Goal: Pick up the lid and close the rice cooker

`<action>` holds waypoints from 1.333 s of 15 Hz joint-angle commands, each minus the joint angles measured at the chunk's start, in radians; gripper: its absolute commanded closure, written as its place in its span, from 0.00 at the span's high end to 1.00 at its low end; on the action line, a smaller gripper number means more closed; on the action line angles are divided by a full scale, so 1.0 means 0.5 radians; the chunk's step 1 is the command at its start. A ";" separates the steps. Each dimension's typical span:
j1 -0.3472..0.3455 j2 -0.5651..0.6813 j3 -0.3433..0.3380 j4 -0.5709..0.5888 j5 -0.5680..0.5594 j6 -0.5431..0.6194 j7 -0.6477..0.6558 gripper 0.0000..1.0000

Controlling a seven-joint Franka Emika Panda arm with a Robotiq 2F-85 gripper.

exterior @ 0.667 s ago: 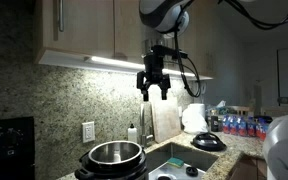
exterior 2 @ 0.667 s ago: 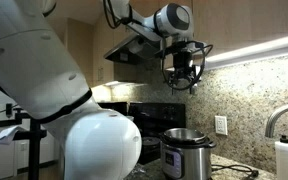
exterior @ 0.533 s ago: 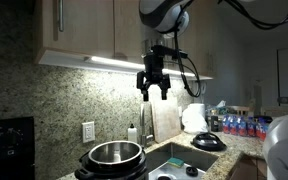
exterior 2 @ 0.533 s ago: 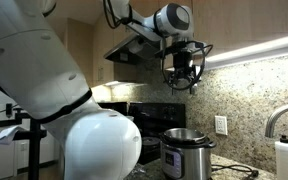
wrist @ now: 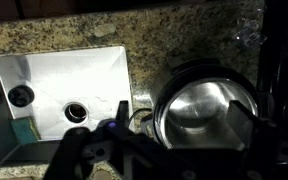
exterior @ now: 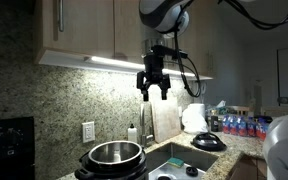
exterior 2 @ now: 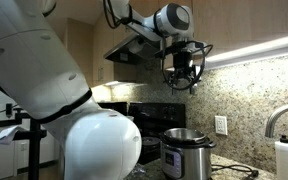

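The rice cooker point(exterior: 112, 157) stands open on the counter, steel body with a shiny steel inner pot; it also shows in an exterior view point(exterior 2: 187, 152) and in the wrist view point(wrist: 199, 103). A black domed lid point(exterior: 208, 142) lies on the counter on the far side of the sink from the cooker. It does not show in the wrist view. My gripper point(exterior: 152, 90) hangs high above the counter, open and empty, roughly over the cooker. It also shows in an exterior view point(exterior 2: 181, 82), and its fingers frame the pot in the wrist view point(wrist: 182, 122).
A steel sink point(wrist: 59, 95) lies between cooker and lid point(exterior: 174, 160). A white rounded lump point(exterior: 193, 118) and water bottles point(exterior: 239, 125) stand near the lid. A faucet point(exterior 2: 280, 118), a soap bottle point(exterior 2: 284, 158), a wall outlet point(exterior: 88, 130) and upper cabinets point(exterior: 84, 30) are close.
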 commanded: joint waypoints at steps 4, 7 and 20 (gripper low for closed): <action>0.001 0.002 -0.001 0.004 -0.001 -0.003 0.000 1.00; 0.001 0.002 -0.001 0.004 -0.001 -0.003 0.000 1.00; -0.023 -0.231 -0.036 -0.422 -0.158 0.369 -0.077 1.00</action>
